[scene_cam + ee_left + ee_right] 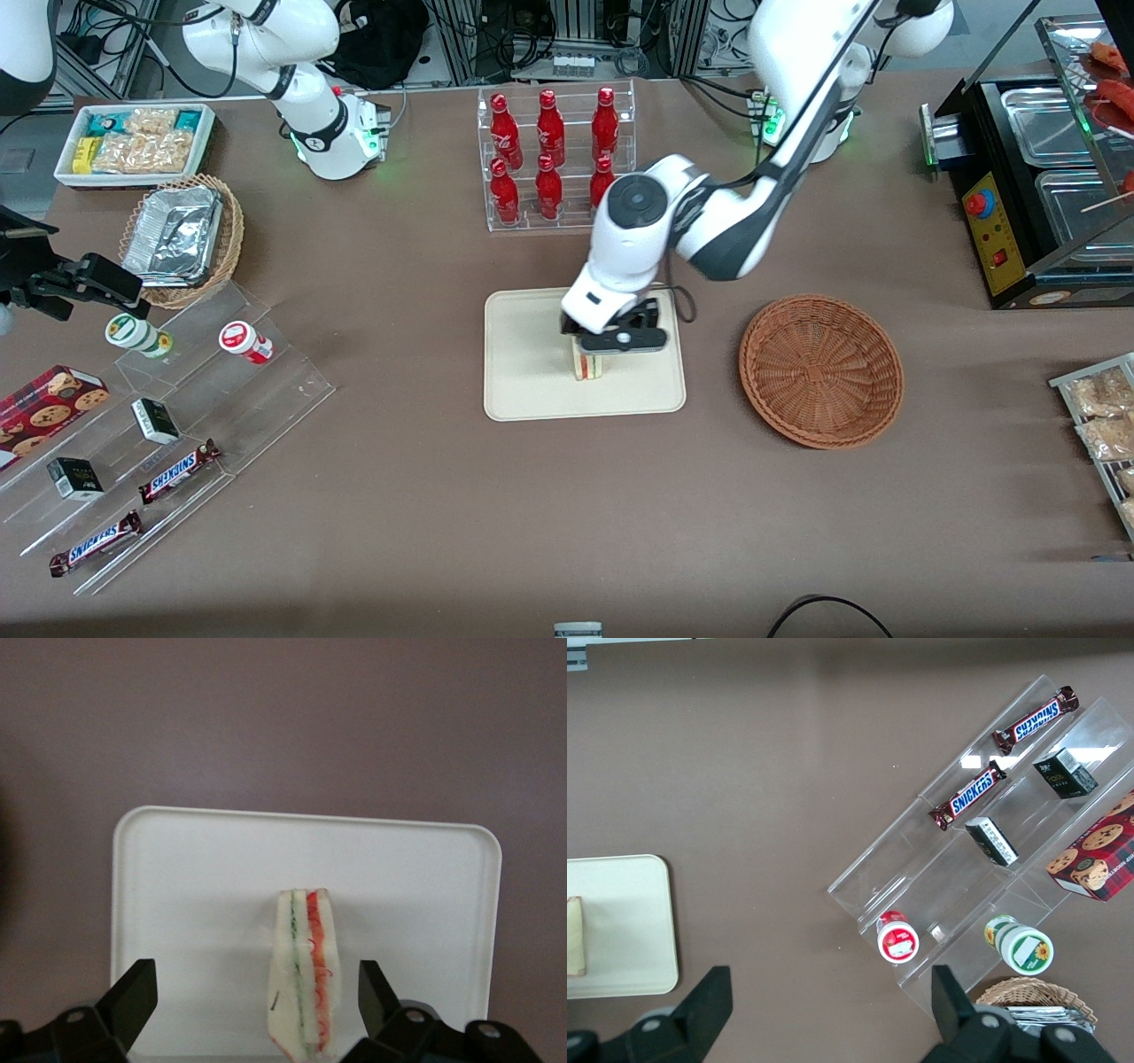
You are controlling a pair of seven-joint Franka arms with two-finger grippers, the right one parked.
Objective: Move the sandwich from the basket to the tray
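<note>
Because the sandwich (304,983) is seen standing on edge on the tray (532,390), with a gap on each side between it and the fingers (133,997), the gripper (592,347) is recorded as spread open and holding nothing, poised directly above the wedge. The wedge is kept upright on its crust side, filling layers turned toward the wrist camera; this is judged to follow from a grip across its flat bread faces. The basket (821,369) is noted as empty, lying on the table beside the tray toward the working arm's end, well apart from it. Also listed: a clear rack of red bottles (551,159) farther from the front camera than the tray, and stepped acrylic shelves (177,425) with Snickers bars (177,470) toward the parked arm's end. Nothing is found on the tray near the sandwich; a straight lift is judged unobstructed.
</note>
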